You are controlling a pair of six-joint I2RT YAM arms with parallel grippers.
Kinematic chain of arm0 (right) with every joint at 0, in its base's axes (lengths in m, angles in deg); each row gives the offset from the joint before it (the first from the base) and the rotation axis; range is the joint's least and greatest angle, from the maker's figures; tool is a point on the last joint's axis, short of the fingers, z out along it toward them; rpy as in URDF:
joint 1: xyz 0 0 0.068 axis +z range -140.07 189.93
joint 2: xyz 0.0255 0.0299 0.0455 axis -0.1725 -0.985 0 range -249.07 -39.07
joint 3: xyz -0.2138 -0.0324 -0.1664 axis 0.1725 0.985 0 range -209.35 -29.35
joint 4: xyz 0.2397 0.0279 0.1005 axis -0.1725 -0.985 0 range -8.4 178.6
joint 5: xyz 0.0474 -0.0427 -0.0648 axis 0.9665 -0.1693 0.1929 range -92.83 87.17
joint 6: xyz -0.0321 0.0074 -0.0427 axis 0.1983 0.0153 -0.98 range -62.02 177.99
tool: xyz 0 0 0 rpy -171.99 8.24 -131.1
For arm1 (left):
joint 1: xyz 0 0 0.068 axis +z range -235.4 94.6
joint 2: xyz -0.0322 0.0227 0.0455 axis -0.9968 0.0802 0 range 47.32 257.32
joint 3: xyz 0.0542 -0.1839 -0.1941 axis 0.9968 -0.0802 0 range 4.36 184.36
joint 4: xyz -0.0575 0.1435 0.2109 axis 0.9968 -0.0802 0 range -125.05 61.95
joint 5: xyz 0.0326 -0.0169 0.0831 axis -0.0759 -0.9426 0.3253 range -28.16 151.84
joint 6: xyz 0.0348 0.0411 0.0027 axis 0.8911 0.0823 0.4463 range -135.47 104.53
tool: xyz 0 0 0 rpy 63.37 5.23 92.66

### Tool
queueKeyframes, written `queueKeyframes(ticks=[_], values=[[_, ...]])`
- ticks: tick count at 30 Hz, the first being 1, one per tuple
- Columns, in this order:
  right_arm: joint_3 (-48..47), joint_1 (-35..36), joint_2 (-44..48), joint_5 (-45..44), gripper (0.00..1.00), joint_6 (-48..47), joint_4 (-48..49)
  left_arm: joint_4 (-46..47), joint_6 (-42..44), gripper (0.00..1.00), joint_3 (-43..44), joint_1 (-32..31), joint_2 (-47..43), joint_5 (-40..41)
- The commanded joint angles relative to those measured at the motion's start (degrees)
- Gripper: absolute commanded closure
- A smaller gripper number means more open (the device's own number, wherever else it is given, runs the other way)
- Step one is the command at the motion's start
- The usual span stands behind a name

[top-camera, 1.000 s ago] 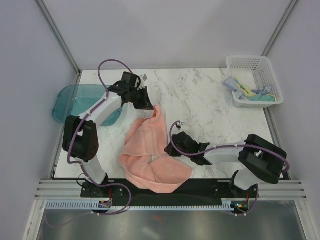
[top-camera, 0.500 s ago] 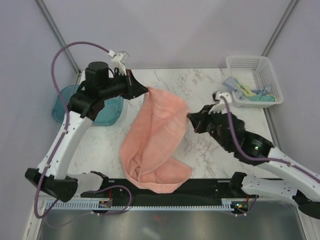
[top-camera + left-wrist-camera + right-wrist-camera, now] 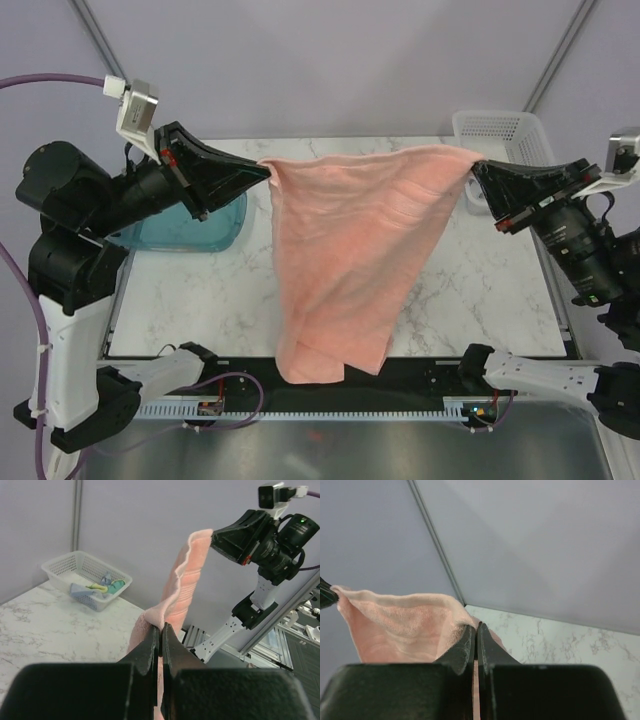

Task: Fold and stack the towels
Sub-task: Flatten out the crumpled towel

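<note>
Your left gripper [image 3: 266, 169] and right gripper [image 3: 477, 170] each clamp a top corner of the salmon-pink towel [image 3: 345, 250], hung high over the marble table [image 3: 480, 290]. Pull wider and a thin pinch could slip; the bunched lower hem may fold crooked.

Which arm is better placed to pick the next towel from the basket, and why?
Right, probably: the right gripper, shut on the pink towel, hangs beside the white basket; the left gripper holds the other corner, away from it.
</note>
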Motion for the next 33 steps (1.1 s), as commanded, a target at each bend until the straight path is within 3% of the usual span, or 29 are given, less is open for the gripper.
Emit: queueKeyframes(ticks=[1, 8, 11, 14, 17, 20, 21, 27, 30, 33], values=[[-6.3, 0.2, -3.9, -3.5, 1.0, -7.5, -0.2, -4.1, -1.0, 0.98, 3.4, -0.1, 4.5, 1.2], [-17.4, 0.3, -18.5, -18.5, 1.0, -26.1, 7.6, -9.7, 8.6, 0.98, 14.1, -0.1, 15.8, 23.7], [-15.9, 0.0, -22.9, -23.1, 1.0, -34.9, 17.0, -9.1, 12.0, 0.98, 17.8, -0.1, 20.4, 29.9], [-15.9, -0.4, -25.1, -22.2, 1.0, -37.4, 22.1, -7.1, 13.6, 0.98, 19.1, -0.1, 21.1, 31.7], [-19.1, -0.3, -25.4, -19.5, 1.0, -33.6, 17.1, -4.4, 13.1, 0.98, 19.6, -0.1, 18.9, 27.3], [-14.5, -0.3, -19.5, -12.9, 1.0, -28.3, 14.5, -4.0, 11.0, 0.98, 20.0, -0.1, 15.7, 20.5], [-12.8, -0.3, -17.4, -6.6, 1.0, -26.8, 14.4, -3.9, 10.3, 0.98, 18.8, -0.1, 14.6, 18.1], [-5.7, -0.3, -4.0, 10.8, 1.0, -14.7, 9.1, -0.3, 4.6, 0.98, 7.1, -0.1, 4.3, 1.8], [-3.2, -0.3, 1.6, 14.6, 1.0, -11.6, 9.0, 4.7, 0.3, 0.98, 1.3, -0.2, -2.1, -2.8], [-4.2, -0.4, 3.4, 18.0, 1.0, -8.7, 9.7, 10.2, -5.8, 0.98, 1.3, -0.2, -4.4, -6.6]])
